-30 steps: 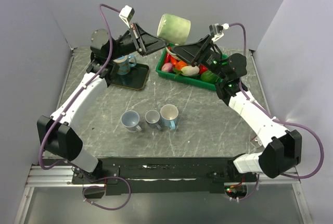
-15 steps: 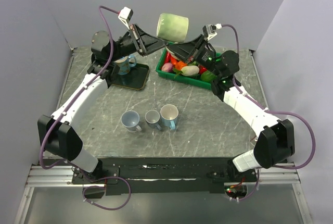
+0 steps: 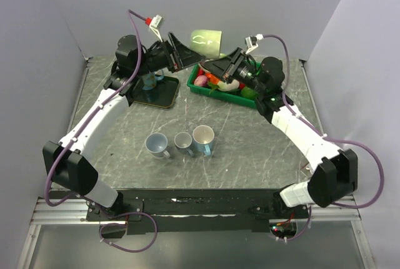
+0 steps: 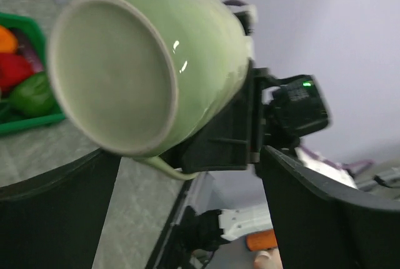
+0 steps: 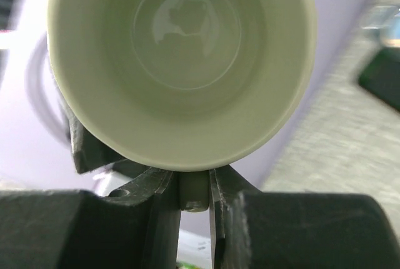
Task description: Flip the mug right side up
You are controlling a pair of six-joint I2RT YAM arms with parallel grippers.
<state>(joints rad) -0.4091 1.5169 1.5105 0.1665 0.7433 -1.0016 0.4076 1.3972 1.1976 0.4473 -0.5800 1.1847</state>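
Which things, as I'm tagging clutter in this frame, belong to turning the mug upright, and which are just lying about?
Job: green mug; right gripper, clamped on its handle; left gripper, open beside it.

Lying about: three upright mugs mid-table; filled green bin; dark tray carrying a blue mug.

Table [image 3: 250, 144], grey marbled top. Directly on it: dark tray [image 3: 164, 97], back left; green bin [image 3: 215, 92], back centre; upright in a close-set central row: blue mug [image 3: 156, 145], small mug [image 3: 183, 142], larger mug [image 3: 204, 137].
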